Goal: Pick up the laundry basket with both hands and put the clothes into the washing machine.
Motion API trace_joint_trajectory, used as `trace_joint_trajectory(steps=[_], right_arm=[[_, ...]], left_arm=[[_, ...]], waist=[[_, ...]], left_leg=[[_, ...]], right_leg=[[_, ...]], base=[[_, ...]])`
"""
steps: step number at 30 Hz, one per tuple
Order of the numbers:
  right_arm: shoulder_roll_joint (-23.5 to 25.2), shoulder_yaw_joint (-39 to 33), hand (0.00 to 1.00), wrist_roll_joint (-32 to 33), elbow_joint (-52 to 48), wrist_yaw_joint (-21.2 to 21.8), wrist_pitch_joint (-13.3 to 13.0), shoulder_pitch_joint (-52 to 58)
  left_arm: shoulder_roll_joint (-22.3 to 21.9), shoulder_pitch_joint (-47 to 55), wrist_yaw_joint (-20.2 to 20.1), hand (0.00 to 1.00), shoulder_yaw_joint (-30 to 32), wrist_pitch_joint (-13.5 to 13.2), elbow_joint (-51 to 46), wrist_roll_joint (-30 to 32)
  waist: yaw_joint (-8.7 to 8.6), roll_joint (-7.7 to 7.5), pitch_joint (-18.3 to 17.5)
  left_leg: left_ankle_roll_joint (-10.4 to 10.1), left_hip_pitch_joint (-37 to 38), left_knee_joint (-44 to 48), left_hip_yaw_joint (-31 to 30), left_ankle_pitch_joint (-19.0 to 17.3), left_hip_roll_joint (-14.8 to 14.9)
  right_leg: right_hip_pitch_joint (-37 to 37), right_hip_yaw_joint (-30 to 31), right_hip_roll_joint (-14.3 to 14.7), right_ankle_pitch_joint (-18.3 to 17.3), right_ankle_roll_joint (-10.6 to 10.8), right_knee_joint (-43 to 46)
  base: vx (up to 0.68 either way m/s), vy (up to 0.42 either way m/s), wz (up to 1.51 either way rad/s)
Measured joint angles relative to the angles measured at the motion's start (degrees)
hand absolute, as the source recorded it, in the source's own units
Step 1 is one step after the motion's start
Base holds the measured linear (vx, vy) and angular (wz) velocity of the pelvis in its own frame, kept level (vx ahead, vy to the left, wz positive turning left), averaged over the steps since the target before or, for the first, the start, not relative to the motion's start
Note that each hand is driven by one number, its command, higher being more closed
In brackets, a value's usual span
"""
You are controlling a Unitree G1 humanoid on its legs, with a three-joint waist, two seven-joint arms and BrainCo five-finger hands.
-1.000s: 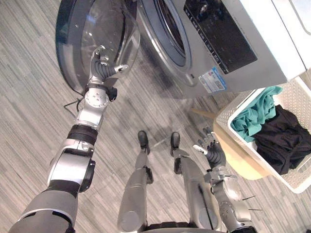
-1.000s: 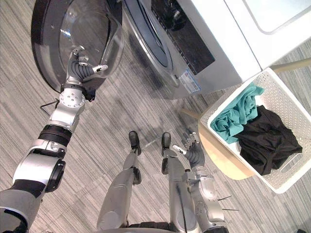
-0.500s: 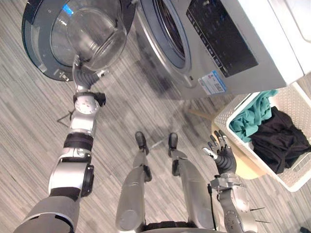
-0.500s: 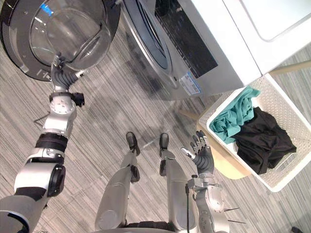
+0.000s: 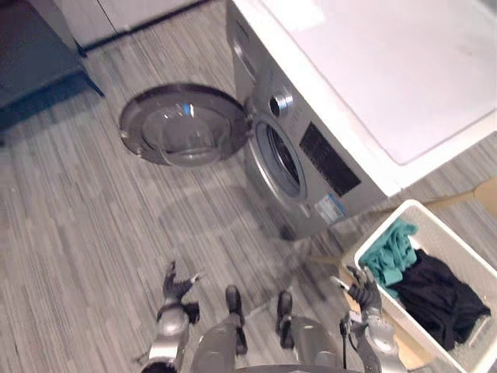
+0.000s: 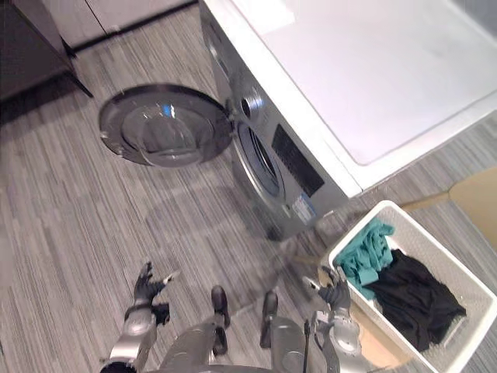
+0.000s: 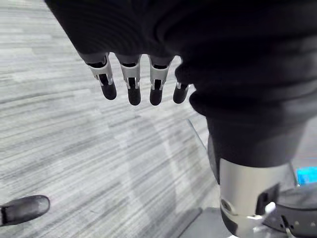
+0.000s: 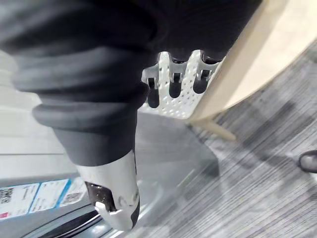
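Observation:
The white perforated laundry basket stands at the lower right on a pale wooden chair, holding a teal cloth and a black cloth. The washing machine is beyond it, its round door swung wide open to the left of the drum opening. My right hand is open, fingers pointing at the basket's near corner, just short of it. My left hand hangs low over the floor, open and holding nothing, far from the door.
A dark cabinet stands at the upper left. The chair's backrest is behind the basket on the right. Grey plank floor stretches between me and the machine.
The whole picture has shifted, so the camera moved up and back. My left hand has come off the door's edge and moved back towards me. The door now stands wide open.

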Motion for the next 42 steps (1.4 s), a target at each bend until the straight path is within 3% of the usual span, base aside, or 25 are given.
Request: trace_joint_trajectory(steps=[7,10,15,16,17,20,21,23,24,26,27,28,29,31,32,35,36,37,38,40,42], right_arm=[[0.1,-3.8,0.0,-2.0,9.6,0.0,1.7,-3.5],[0.0,-4.9,0.0,-1.9,11.1,0.0,1.8,-3.6],[0.1,-5.9,0.0,-1.1,12.2,0.1,2.2,-4.8],[0.1,-5.9,0.0,-0.9,13.0,0.1,2.4,-6.0],[0.1,-5.8,0.0,-0.8,14.4,0.1,2.7,-7.5],[0.1,-5.7,0.0,-0.7,16.0,0.1,2.9,-8.7],[-0.1,-5.7,0.0,-0.7,16.0,-0.1,3.0,-8.4],[-0.9,-5.9,0.0,-0.4,16.1,-0.4,3.2,-7.9],[-1.7,-6.0,0.0,-0.3,16.1,-1.1,3.2,-6.9],[-2.4,-6.0,0.0,0.0,17.0,-1.3,3.5,-6.1],[-2.3,-6.0,0.0,0.3,17.6,-1.5,3.9,-5.6],[-2.4,-6.2,0.0,0.3,17.6,-1.7,3.9,-5.4],[-2.3,-6.3,0.0,0.3,17.6,-2.4,3.9,-5.2],[-1.8,-6.4,0.0,0.4,17.6,-2.7,3.9,-5.8],[-1.7,-6.8,0.0,0.4,17.6,-2.8,3.9,-6.1],[-0.6,-6.8,0.0,0.4,17.6,-2.8,3.9,-7.3],[-0.3,-6.8,0.0,0.3,17.6,-2.8,3.9,-7.8],[-0.8,-6.9,0.0,0.5,17.3,-3.5,3.9,-8.0],[-0.7,-7.1,0.0,0.5,17.4,-3.8,3.8,-8.4],[0.0,-6.8,0.0,0.8,17.3,-3.6,3.9,-8.2],[0.4,-6.1,0.0,0.8,17.2,-3.5,3.9,-8.2]], left_arm=[[-0.2,2.8,-6.1,0.0,1.6,0.2,9.8,0.3],[-0.2,2.8,-6.1,0.0,2.0,0.3,11.0,0.8],[-0.4,3.4,-6.1,0.0,3.9,0.4,11.2,0.9],[-0.3,3.4,-6.1,0.0,3.9,0.4,11.2,0.9],[-0.1,3.2,-6.1,0.0,3.8,0.4,11.3,1.0],[0.6,2.7,-6.1,0.0,3.8,0.7,11.3,1.0],[1.0,2.6,-6.1,0.0,3.8,0.8,11.3,1.1],[1.1,2.1,-6.1,0.0,3.7,0.8,11.4,1.3],[1.1,1.8,-6.2,0.0,3.5,0.8,11.7,1.6],[1.1,1.5,-7.0,0.0,3.4,0.8,12.2,1.9],[0.8,1.5,-7.3,0.0,3.4,0.9,12.2,2.2],[0.4,1.4,-7.3,0.0,3.4,1.0,12.2,2.2],[-0.8,1.0,-7.4,0.0,3.2,1.2,12.1,2.2],[-2.6,0.0,-7.9,0.0,2.3,1.3,12.1,2.1],[-3.3,-0.9,-8.5,0.0,0.8,1.2,11.7,2.1],[-3.5,-0.9,-8.5,0.0,0.6,0.8,10.8,2.1],[-3.5,-1.0,-8.4,0.0,0.5,0.7,10.8,2.0],[-3.6,-0.8,-8.4,0.0,-0.8,0.7,10.8,1.9],[-3.4,-0.9,-8.5,0.0,-1.6,0.7,11.0,1.5],[-1.5,-1.7,-8.3,0.0,-2.9,0.8,11.2,1.0],[-0.4,-1.6,-8.4,0.0,-3.5,0.8,11.3,1.0]], waist=[[-0.54,0.28,-3.7],[-0.56,0.21,-3.9],[-0.68,0.13,-3.9],[-0.71,0.1,-3.8],[-0.68,0.45,-3.5],[-0.75,0.45,-3.3],[-1.14,0.08,-3.1],[-2.87,0.63,-2.1],[-3.85,1.2,-1.9],[-3.79,1.75,-1.1],[-3.72,1.58,-1.0],[-3.68,1.88,-0.8],[-3.65,2.16,-0.2],[-2.92,1.56,0.3],[-2.0,0.85,0.8],[-1.49,0.55,1.0],[-1.1,0.44,1.0],[-0.49,1.7,0.5],[-0.27,2.3,0.5],[-0.7,-0.8,1.0],[-0.38,-1.51,0.9]], left_leg=[[-0.2,5.9,-2.3,3.4,-0.2,-0.2],[-0.1,7.6,-2.4,5.8,-0.7,-0.2],[-0.3,10.1,-1.6,15.2,-3.3,0.4],[-0.3,9.7,-0.4,18.5,-4.1,1.1],[-0.7,9.2,1.1,21.8,-5.6,2.1],[-2.2,8.7,5.4,26.4,-8.5,4.4],[-3.1,9.2,7.0,28.0,-9.5,5.2],[-4.6,10.6,8.4,29.4,-10.6,6.4],[-6.0,11.0,11.6,30.8,-12.3,8.4],[-6.9,10.0,22.8,30.2,-14.4,14.1],[-5.9,7.2,34.0,26.5,-14.0,18.8],[-4.8,5.8,38.6,24.3,-13.3,20.8],[-1.3,2.3,47.6,19.3,-11.0,23.6],[-1.7,-1.5,52.8,12.1,-13.1,22.2],[-1.6,-3.4,50.2,8.1,-14.4,19.1],[-1.7,-5.1,39.1,1.6,-14.4,14.0],[-2.9,-5.1,30.6,-2.3,-13.5,10.5],[-5.9,-4.0,19.8,-7.1,-7.2,7.7],[-3.5,-4.0,18.6,-7.6,-6.2,7.1],[-3.0,-2.4,16.7,-7.2,-5.6,4.0],[-2.1,-0.7,14.0,-6.7,-5.0,2.5]], right_leg=[[5.1,4.3,0.9,2.5,1.1,-4.4],[5.9,6.9,1.2,3.4,1.1,-5.5],[4.5,15.8,2.9,5.1,1.9,-5.4],[3.2,12.1,1.8,4.4,0.7,-5.3],[2.4,2.6,-0.7,4.2,0.1,-4.6],[2.3,-18.3,-6.9,3.3,-1.3,-2.3],[2.7,-20.1,-7.3,3.8,-0.7,-2.0],[2.9,-17.7,-6.5,3.3,0.6,-0.7],[2.9,-16.5,-5.4,2.0,0.4,-0.1],[4.1,-14.5,-3.2,0.4,0.2,0.0],[5.3,-13.1,-1.6,0.5,-0.4,0.1],[6.1,-12.8,-0.8,0.4,-0.6,0.1],[8.1,-11.0,0.4,0.4,-1.2,-0.6],[10.2,-8.3,0.3,0.2,-1.4,-2.4],[12.0,-6.8,-0.3,0.5,-1.0,-3.8],[13.6,-5.6,-1.9,0.5,-0.9,-3.5],[13.9,-4.9,-2.9,0.7,-0.1,-3.4],[13.9,-3.9,-2.7,0.7,1.6,-3.6],[14.2,-3.3,-2.6,0.1,3.0,-3.7],[14.9,-3.1,-5.8,0.2,4.3,-4.4],[15.2,-2.7,-7.0,0.9,5.3,-4.4]], base=[[-0.01,0.042,-0.26],[-0.06,0.035,-0.5],[-0.08,0.018,-1.01],[-0.06,-0.01,-1.35],[-0.06,-0.024,-1.37],[0.02,-0.064,-1.15],[0.1,-0.143,-0.92],[0.12,-0.133,-0.63],[0.23,-0.144,-0.74],[0.27,-0.176,-0.85],[0.23,-0.171,-0.7],[0.29,-0.186,-0.8],[0.29,-0.092,-0.8],[0.26,-0.024,-0.84],[0.26,0.031,-0.58],[0.26,0.119,-0.41],[0.21,0.206,-0.47],[0.22,0.224,-0.49],[0.23,0.205,-0.2],[0.21,0.161,0.13],[0.15,0.121,0.06]])
